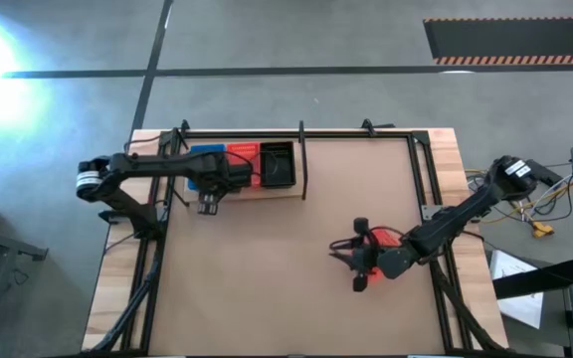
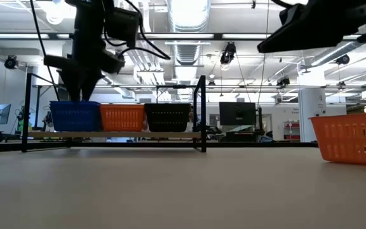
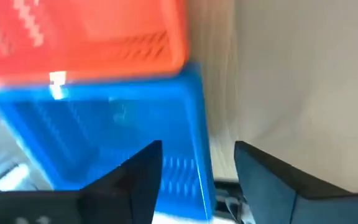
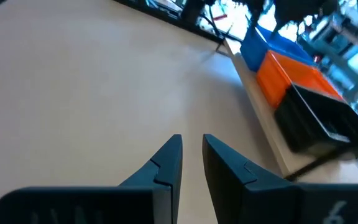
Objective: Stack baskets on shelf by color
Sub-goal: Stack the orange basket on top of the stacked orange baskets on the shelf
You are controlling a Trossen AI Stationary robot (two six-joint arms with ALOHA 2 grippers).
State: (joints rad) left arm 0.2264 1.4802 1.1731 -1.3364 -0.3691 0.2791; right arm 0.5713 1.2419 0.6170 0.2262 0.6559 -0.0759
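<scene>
Hovering over the shelf's (image 1: pixel 252 192) left end, the left hand (image 1: pixel 208 202) stood with its fingers (image 3: pixel 135 180) about half open and nothing between them; the near wall of the blue basket (image 1: pixel 203 161) lay just below the gap. That shelf sat at the far left of the surface (image 1: pixel 286 268), and on it three baskets stood in a row, touching side by side: blue at the left, the orange basket (image 1: pixel 242 157) in the middle, the black basket (image 1: pixel 278 165) at the right. Well apart from them, near the right edge of the surface, another orange basket (image 2: pixel 351 137) rested under the right arm. The right hand (image 4: pixel 191 158) hung above bare surface there, its fingers (image 4: pixel 166 165) nearly together with only a narrow gap, gripping nothing.
</scene>
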